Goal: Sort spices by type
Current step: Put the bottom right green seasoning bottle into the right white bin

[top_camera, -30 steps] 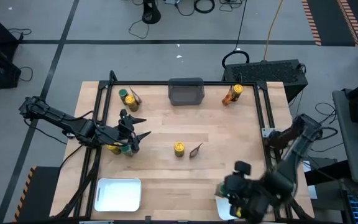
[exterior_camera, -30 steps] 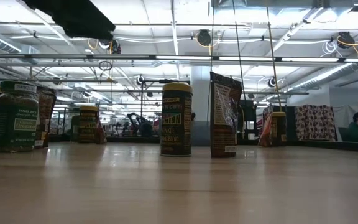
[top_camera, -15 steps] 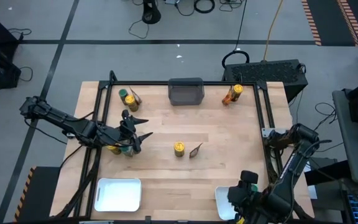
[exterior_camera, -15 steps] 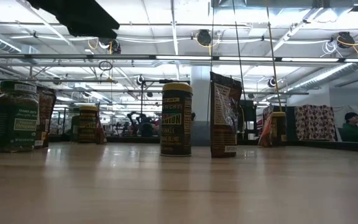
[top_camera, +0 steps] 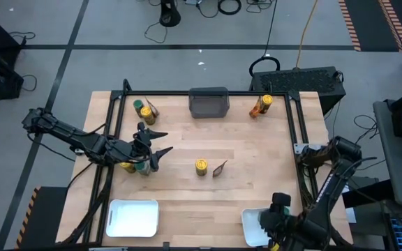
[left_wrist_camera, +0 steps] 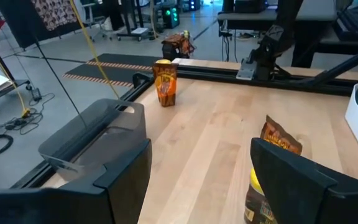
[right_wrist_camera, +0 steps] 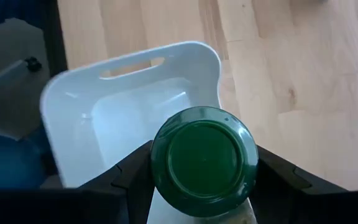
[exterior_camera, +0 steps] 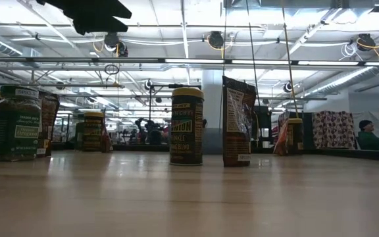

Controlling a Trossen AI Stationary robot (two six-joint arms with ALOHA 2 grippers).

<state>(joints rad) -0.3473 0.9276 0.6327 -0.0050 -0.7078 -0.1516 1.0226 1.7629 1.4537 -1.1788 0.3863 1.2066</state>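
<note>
My right gripper [right_wrist_camera: 204, 180] hangs over the white tray [right_wrist_camera: 185, 51] at the table's near right corner, shut on a green-lidded jar [right_wrist_camera: 204, 158]. My left gripper [top_camera: 159, 141] is open at the table's left side, above a yellow-lidded jar [top_camera: 127, 167] and a green-lidded jar [top_camera: 143, 169]. A yellow-lidded jar [top_camera: 201, 166] and a brown packet [top_camera: 220, 167] stand mid-table. Near the far left corner stand a green-lidded jar [top_camera: 138, 104], a yellow-lidded jar [top_camera: 147, 116] and a packet [top_camera: 153, 107]. At the far right, a yellow-lidded jar [top_camera: 266, 100] stands beside an orange packet [top_camera: 257, 109]. My right gripper pinches the green-lidded jar between its two fingers [right_wrist_camera: 135, 171], which sit on opposite sides of the body just under the lid [right_wrist_camera: 166, 186]. The fingers come from above, pointing down. The jar is upright over the white tray; whether its base touches the tray is hidden.
A dark grey bin [top_camera: 209, 102] sits at the middle of the far edge. A second white tray [top_camera: 132, 217] lies near the near left corner. Black frame rails [top_camera: 295, 132] run along the table's sides. Bare wood lies between the centre jar and the trays.
My right arm has drawn back toward the table's near right corner with the green-lidded jar, uncovering more of the white tray. My left gripper has stayed open above the jars on the left.
</note>
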